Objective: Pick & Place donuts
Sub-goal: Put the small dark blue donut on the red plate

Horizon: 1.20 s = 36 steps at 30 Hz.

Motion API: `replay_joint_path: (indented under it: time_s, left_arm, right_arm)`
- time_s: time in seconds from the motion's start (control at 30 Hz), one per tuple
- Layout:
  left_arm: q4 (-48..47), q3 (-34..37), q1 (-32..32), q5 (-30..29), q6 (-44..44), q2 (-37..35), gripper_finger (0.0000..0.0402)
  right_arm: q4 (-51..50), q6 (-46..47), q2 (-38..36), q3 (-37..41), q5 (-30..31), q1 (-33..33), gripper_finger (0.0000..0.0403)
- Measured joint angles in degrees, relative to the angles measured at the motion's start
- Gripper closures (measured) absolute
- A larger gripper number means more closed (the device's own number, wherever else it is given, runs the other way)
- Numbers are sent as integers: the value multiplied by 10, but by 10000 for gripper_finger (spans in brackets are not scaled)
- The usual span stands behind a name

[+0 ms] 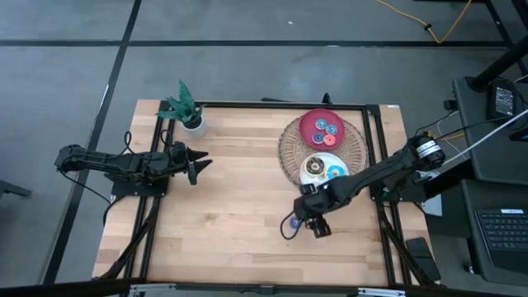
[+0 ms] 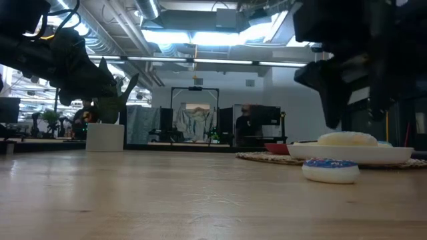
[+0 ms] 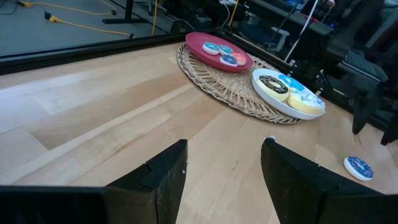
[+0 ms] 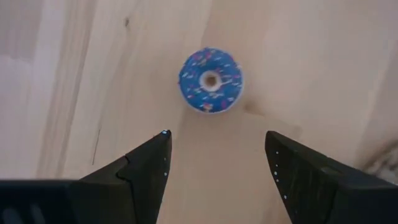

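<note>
i'm looking past the right gripper (image 4: 217, 163) straight down at a blue-iced donut (image 4: 210, 79), a small glossy ring with coloured sprinkles and a pale rim, lying flat on the surface (image 4: 280, 56) of light, straight-grained wood. it sits ahead of the fingers (image 4: 144, 171), roughly in line with the gap between them, and clear of both tips. those fingers are dark, wedge-shaped and stand well apart with nothing in them. from above, the right arm reaches in from the far right edge, stretched low and diagonal across the wood, its gripper (image 1: 312, 219) just beside that donut (image 1: 294, 222).

beyond the right fingers lies a round woven wicker mat (image 3: 230, 87) carrying two plates. the white plate (image 3: 273, 99) holds a dark chocolate donut (image 3: 272, 83) and a donut with blue icing (image 3: 303, 98), both smooth and rounded. the red plate (image 3: 199, 45) holds several small flat rings (image 3: 222, 53), mostly blue with one red-pink.

the left gripper (image 3: 224, 180) waits on the opposite side, well apart from all of this, arm folded low and pointing toward the mat. its blocky dark fingers (image 3: 161, 180) are apart and empty. a white pot with a green plant (image 1: 186, 107) stands near them.
</note>
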State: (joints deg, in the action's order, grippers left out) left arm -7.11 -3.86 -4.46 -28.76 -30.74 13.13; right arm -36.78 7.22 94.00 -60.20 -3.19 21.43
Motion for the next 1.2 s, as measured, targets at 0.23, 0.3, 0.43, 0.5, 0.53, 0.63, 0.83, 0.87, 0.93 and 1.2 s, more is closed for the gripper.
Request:
replay_joint_path:
  time_s: [0.23, 0.3, 0.43, 0.5, 0.53, 0.63, 0.83, 0.87, 0.93, 1.2]
  left_arm:
    - [0, 0, 0, 0, 0, 0, 205]
    - [0, 0, 0, 1, 0, 0, 205]
    - [0, 0, 0, 1, 0, 0, 205]
    - [0, 0, 0, 1, 0, 0, 205]
    - [0, 0, 0, 1, 0, 0, 205]
    - [0, 0, 0, 1, 0, 0, 205]
    - [0, 0, 0, 1, 0, 0, 205]
    - [0, 0, 0, 1, 0, 0, 205]
    - [0, 0, 0, 1, 0, 0, 205]
    - [0, 0, 0, 1, 0, 0, 205]
  right_arm:
    - [31, 0, 40, 0, 1, 23, 144]
    - [34, -1, 48, 0, 12, 28, 144]
    - [51, -2, 60, 0, 20, 28, 144]
    - [60, -3, 67, 0, 21, 28, 144]
    - [63, -4, 71, 0, 21, 28, 144]
    - [72, -4, 81, 0, 21, 28, 144]
    - [75, -9, 88, 0, 30, 28, 157]
    - [75, -13, 88, 0, 34, 28, 164]
    - [75, -15, 88, 0, 36, 28, 183]
    - [75, -2, 88, 0, 36, 27, 260]
